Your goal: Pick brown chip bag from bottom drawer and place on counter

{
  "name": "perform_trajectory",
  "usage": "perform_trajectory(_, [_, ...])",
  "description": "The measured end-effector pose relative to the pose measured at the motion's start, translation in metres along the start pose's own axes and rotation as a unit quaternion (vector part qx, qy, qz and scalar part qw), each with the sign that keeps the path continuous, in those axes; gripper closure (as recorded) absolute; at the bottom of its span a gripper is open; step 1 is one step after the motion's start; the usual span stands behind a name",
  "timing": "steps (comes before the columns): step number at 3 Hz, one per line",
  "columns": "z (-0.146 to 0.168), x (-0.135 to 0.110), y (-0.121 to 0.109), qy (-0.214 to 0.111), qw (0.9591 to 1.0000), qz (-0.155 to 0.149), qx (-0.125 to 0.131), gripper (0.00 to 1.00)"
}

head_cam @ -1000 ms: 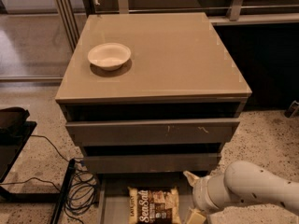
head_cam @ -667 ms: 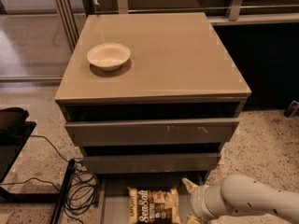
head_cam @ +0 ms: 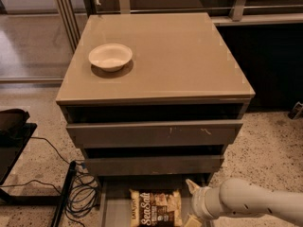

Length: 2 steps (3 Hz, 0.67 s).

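The brown chip bag [head_cam: 156, 207] with white "Sea Salt" lettering lies flat on the grey floor of the pulled-out bottom drawer [head_cam: 116, 212], at the bottom of the camera view. My gripper [head_cam: 191, 203] is just right of the bag at the end of the white arm, low over the drawer. One cream fingertip [head_cam: 191, 186] points up by the bag's upper right corner and another shows at the bottom edge. The counter [head_cam: 180, 56] is the glossy taupe top of the cabinet.
A white bowl [head_cam: 111, 56] sits on the counter's left side. Two taller drawers [head_cam: 154, 134] stand slightly open above the bottom one. Black cables [head_cam: 78, 193] and a dark stand lie on the speckled floor at the left.
The white arm and gripper have moved down, beside the right edge of the chip bag. The bag and bowl have not moved.
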State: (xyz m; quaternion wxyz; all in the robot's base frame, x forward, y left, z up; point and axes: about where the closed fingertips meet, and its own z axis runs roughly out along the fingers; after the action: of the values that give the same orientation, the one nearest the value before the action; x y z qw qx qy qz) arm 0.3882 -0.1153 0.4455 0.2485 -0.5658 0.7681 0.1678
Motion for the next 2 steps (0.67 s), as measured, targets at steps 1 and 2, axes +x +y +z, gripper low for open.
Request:
perform_trajectory(1, [0.008, -0.006, -0.001, 0.002, 0.9999, -0.011, -0.004, 0.0])
perform_trajectory(2, [0.032, -0.005, -0.018, -0.013, 0.9995, -0.023, 0.014, 0.0])
